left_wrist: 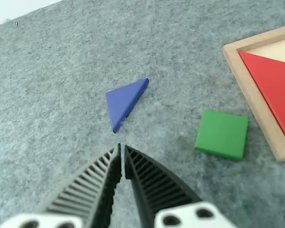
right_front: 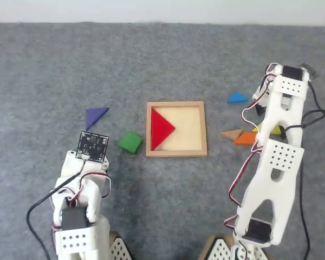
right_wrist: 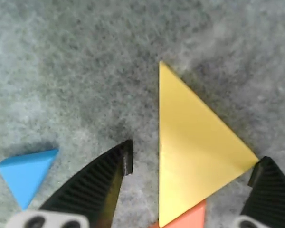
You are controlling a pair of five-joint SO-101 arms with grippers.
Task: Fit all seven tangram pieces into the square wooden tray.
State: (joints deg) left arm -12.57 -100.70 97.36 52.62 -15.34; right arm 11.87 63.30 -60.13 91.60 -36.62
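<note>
Right of the tray (right_front: 176, 103), which holds just the red triangle (right_front: 161, 129), the right gripper (right_wrist: 194, 161) straddles the yellow triangle (right_wrist: 190, 142) with jaws spread, so pinching and lifting seems next; the left gripper (left_wrist: 119, 151) sits closed near the blue triangle (left_wrist: 126, 100).

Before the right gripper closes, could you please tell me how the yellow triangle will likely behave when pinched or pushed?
The yellow triangle looks stiff: crisp straight edges, lying flat, so it probably won't bend or roll. It seems thin, so the open right gripper may get little edge to pinch. Pushed, it would likely drag on the fuzzy grey mat.
</note>
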